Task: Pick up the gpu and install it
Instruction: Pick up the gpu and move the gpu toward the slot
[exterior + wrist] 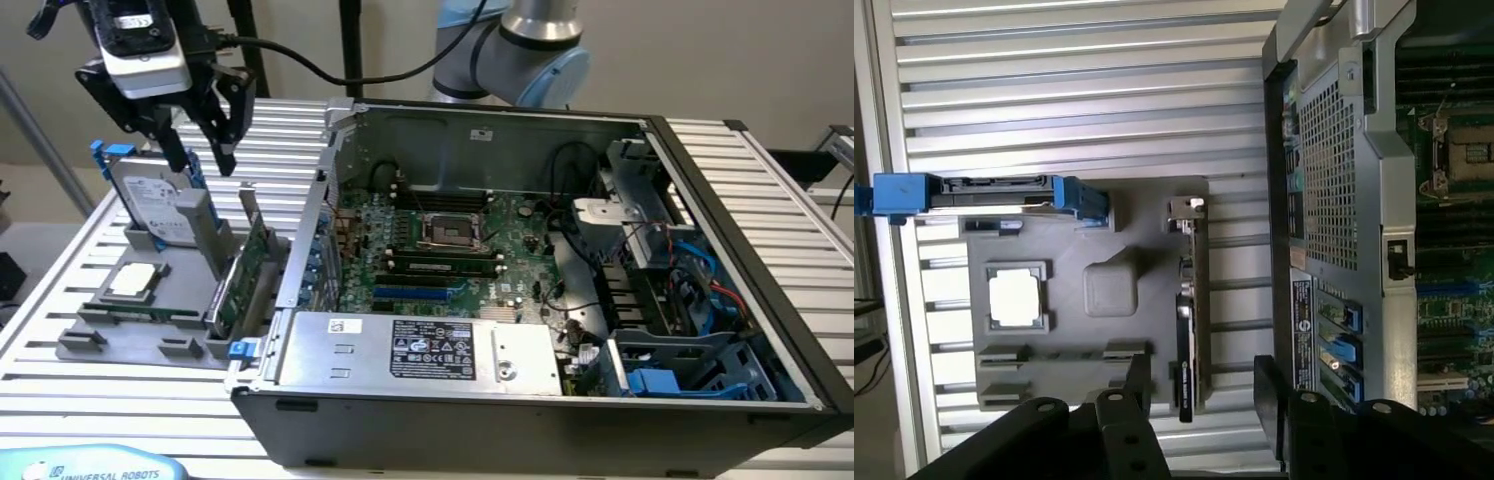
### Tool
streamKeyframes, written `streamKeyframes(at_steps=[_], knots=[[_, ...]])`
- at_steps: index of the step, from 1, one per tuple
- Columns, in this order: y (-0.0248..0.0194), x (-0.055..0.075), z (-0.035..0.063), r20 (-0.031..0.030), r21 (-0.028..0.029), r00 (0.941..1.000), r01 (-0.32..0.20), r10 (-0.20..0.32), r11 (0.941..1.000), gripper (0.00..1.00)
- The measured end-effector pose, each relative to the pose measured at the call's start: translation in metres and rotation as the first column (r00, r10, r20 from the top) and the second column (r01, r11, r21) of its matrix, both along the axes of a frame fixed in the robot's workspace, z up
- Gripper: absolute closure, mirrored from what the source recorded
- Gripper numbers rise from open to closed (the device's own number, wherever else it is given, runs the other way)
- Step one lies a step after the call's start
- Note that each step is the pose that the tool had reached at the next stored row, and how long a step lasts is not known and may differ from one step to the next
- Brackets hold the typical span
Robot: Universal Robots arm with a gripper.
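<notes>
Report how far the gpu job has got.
Done: nothing yet. The gpu stands upright in the gray holder beside the open computer case.
In hand: the gripper hangs above the holder, open and empty. In the wrist view the gpu lies between its spread fingers.
Left: the whole task, both the grasp and the install. No gpu sits on the motherboard.
</notes>
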State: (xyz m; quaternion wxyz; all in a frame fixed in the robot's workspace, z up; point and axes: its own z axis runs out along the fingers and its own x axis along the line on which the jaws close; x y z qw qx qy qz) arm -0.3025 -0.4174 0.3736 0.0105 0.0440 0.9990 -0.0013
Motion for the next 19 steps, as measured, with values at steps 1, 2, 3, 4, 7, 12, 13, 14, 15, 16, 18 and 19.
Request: streamKeyframes(at_steps=[1,2,3,4,7,12,13,14,15,16,18,19], knots=[[-0.0003,-0.001,-0.0019,0.0001,0.0001,1.0,0.002,-0.002,1.0,0.46],[-0.0009,-0.002,-0.0037,0.0001,0.0,1.0,0.004,-0.004,1.0,0.46],[-0.0016,-0.003,-0.0055,0.0,0.0001,1.0,0.006,-0.006,1.0,0.46],[-0.0025,-0.004,-0.0073,0.0001,0.0001,1.0,0.009,-0.009,1.0,0.46],[-0.0092,-0.004,-0.0127,0.0006,0.0001,0.9999,0.015,-0.015,0.9999,0.46],[-0.0229,-0.004,-0.0218,0.001,0.0,0.9998,0.019,-0.019,0.9998,0.46],[-0.0251,-0.004,-0.0237,0.001,0.0001,0.9998,0.019,-0.019,0.9998,0.46],[-0.0269,-0.004,-0.0255,0.0012,0.0002,0.9998,0.019,-0.019,0.9998,0.46],[-0.0284,-0.004,-0.0274,0.0012,0.0002,0.9998,0.02,-0.02,0.9998,0.46],[-0.0293,-0.004,-0.0293,0.0012,0.0001,0.9998,0.02,-0.02,0.9998,0.46],[-0.0298,-0.004,-0.0328,0.001,0.0,0.9998,0.02,-0.02,0.9998,0.46],[-0.03,-0.004,-0.0346,0.0011,0.0,0.9998,0.02,-0.02,0.9998,0.46]])
